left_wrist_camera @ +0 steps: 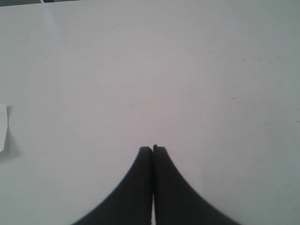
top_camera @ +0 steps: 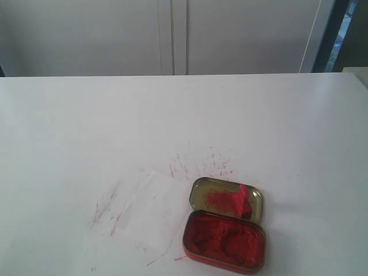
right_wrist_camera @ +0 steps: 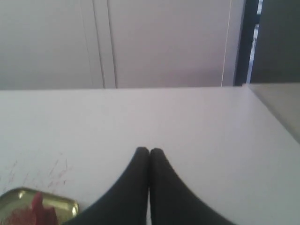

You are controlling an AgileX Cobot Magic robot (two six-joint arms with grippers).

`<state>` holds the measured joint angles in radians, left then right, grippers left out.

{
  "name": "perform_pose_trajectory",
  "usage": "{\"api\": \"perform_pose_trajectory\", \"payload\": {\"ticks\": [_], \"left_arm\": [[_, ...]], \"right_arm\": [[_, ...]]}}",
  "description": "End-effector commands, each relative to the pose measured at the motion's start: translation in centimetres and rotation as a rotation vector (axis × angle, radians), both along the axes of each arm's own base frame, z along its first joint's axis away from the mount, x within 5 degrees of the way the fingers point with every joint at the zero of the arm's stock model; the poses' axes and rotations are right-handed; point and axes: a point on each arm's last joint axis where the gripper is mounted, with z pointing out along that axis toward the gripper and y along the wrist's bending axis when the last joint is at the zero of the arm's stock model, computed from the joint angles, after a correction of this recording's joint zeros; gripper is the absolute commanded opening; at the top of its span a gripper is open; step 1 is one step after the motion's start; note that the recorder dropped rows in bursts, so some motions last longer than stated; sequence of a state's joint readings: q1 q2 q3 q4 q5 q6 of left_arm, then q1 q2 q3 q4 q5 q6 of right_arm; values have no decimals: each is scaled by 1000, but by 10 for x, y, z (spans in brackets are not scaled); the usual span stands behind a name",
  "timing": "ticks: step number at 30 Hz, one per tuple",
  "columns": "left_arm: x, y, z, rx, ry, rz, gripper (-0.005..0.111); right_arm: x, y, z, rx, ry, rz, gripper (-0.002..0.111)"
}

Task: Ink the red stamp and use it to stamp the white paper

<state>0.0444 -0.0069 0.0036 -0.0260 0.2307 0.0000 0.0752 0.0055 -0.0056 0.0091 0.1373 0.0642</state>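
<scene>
The red stamp point(top_camera: 243, 200) rests inside the gold tin lid point(top_camera: 200, 192), leaning toward its right side, near the table's front. The right wrist view shows the stamp point(right_wrist_camera: 38, 207) in the lid point(right_wrist_camera: 65, 206) too. The white paper point(top_camera: 146, 207), marked with red streaks, lies left of the tin. Neither gripper appears in the exterior view. My left gripper point(left_wrist_camera: 153, 149) is shut with nothing in it, over bare table. My right gripper point(right_wrist_camera: 149, 151) is shut and empty, with the lid off to one side of it.
The open ink tin point(top_camera: 225, 240), full of red ink, sits hinged to the lid at the front edge. Red specks point(top_camera: 215, 167) dot the white table point(top_camera: 184, 115) behind the lid. A small white scrap point(left_wrist_camera: 3, 127) shows at the edge of the left wrist view.
</scene>
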Motion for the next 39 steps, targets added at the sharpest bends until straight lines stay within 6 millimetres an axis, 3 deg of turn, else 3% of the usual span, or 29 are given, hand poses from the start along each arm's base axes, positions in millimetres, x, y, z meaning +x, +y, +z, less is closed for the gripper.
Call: {"api": "perform_pose_trajectory", "payload": {"ticks": [1, 6, 19, 35, 39], "left_arm": [[0, 0, 1, 1, 4, 2, 0], [0, 0, 1, 1, 4, 2, 0], [0, 0, 1, 1, 4, 2, 0], [0, 0, 1, 1, 4, 2, 0], [0, 0, 1, 1, 4, 2, 0]], "right_arm": [[-1, -1, 14, 12, -166, -8, 0], [-3, -1, 25, 21, -291, -9, 0], [-3, -1, 26, 22, -300, -9, 0], [-1, -1, 17, -23, -191, -9, 0], [0, 0, 26, -27, -147, -8, 0]]}}
